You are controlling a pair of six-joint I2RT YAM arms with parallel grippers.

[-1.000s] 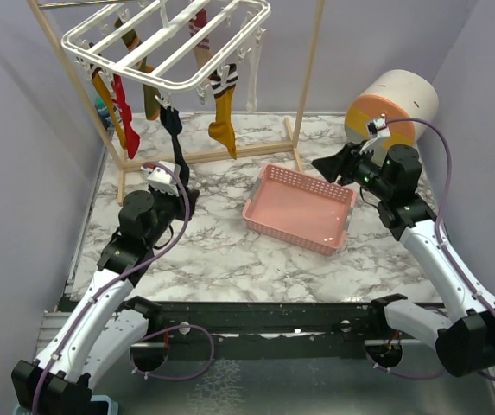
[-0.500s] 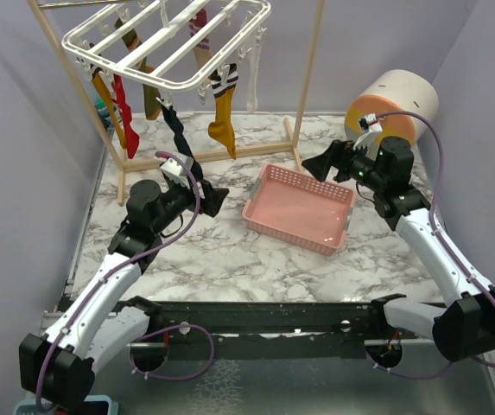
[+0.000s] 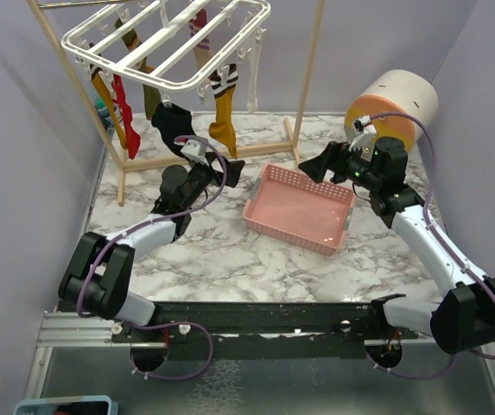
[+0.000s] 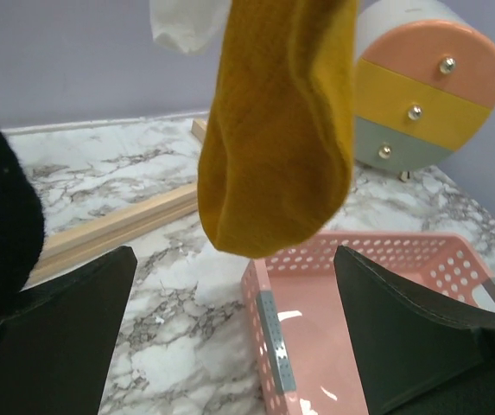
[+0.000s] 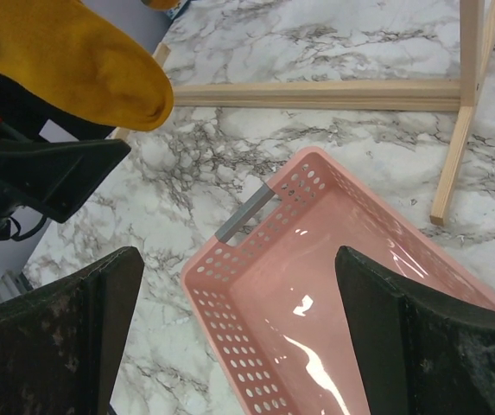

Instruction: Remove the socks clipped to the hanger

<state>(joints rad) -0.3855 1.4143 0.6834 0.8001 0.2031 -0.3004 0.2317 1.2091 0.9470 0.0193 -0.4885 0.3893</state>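
The white hanger point(image 3: 169, 39) hangs from the wooden frame at the back left, with several socks clipped under it: a mustard sock point(image 3: 224, 121), a red sock point(image 3: 128, 121), a black sock point(image 3: 171, 125), an olive sock point(image 3: 150, 99) and a white sock point(image 3: 251, 86). My left gripper point(image 3: 232, 170) is open, low under the mustard sock point(image 4: 277, 130), which dangles just ahead of the left gripper point(image 4: 232, 259) and above it; nothing lies between the fingers. The black sock point(image 4: 1, 216) is at its left. My right gripper point(image 3: 312, 169) is open and empty, and in its wrist view the right gripper point(image 5: 238, 259) hovers over the basket's far corner.
A pink perforated basket point(image 3: 257, 212) lies mid-table between the grippers, nothing in it. The wooden frame's upright point(image 3: 307, 78) and base rail point(image 3: 247, 151) stand behind it. A round drawer unit point(image 3: 394, 104) sits at the back right. Purple walls close in on both sides.
Both grippers have gone from partly open to fully open. The left arm has reached forward and right, away from the black sock's lower end, toward the mustard sock. The right gripper has shifted slightly left.
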